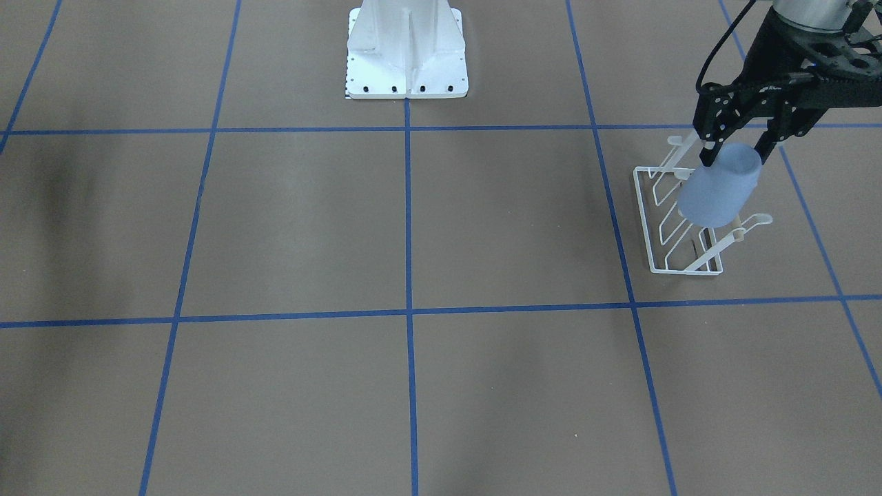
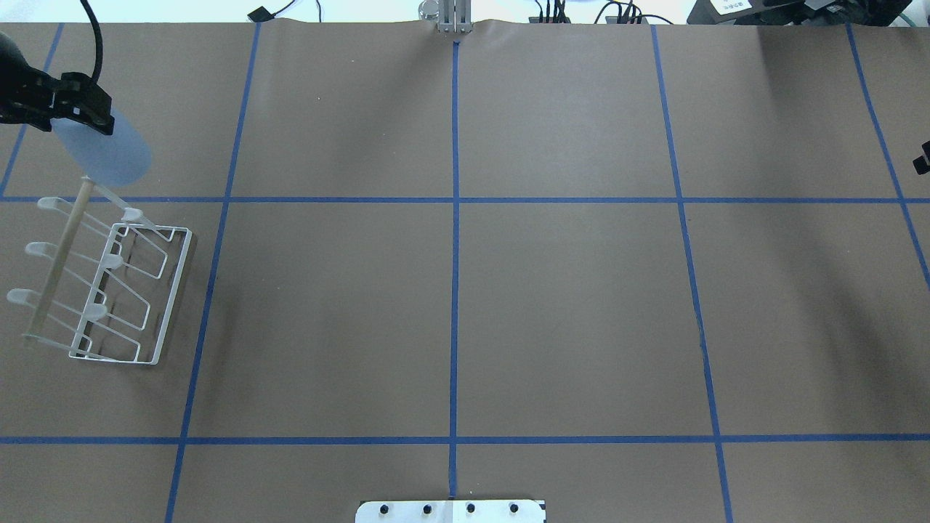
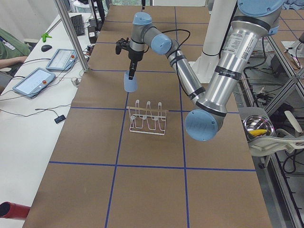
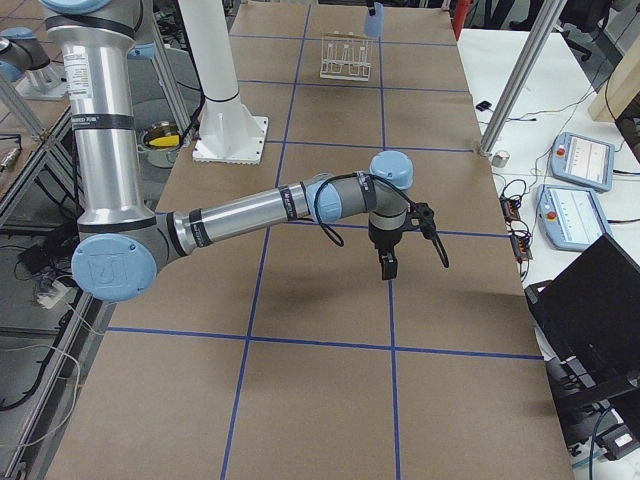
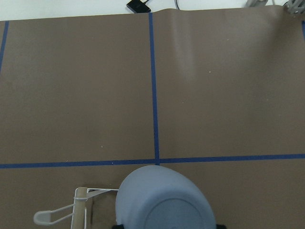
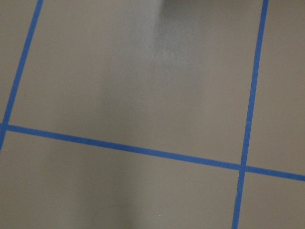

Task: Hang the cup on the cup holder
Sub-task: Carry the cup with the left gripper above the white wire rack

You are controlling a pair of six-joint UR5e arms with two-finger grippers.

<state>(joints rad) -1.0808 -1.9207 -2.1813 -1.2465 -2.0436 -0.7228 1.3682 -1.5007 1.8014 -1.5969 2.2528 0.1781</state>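
The left gripper (image 1: 735,153) is clamping the narrow base end of the cup (image 1: 716,196) between its two fingers. I'm seeing the cup hanging tilted, rim downward, its wide mouth just over one end of the cup holder (image 1: 685,273) and its wooden bar (image 2: 64,247). I'm counting one cup, one holder and six rounded peg tips, three on each side of the bar. The right gripper (image 4: 386,266) is hovering over the table (image 4: 300,400), well apart, and I cannot tell how its jaws stand. Lettering on the near arm's tube (image 3: 236,45) is showing too small to read.
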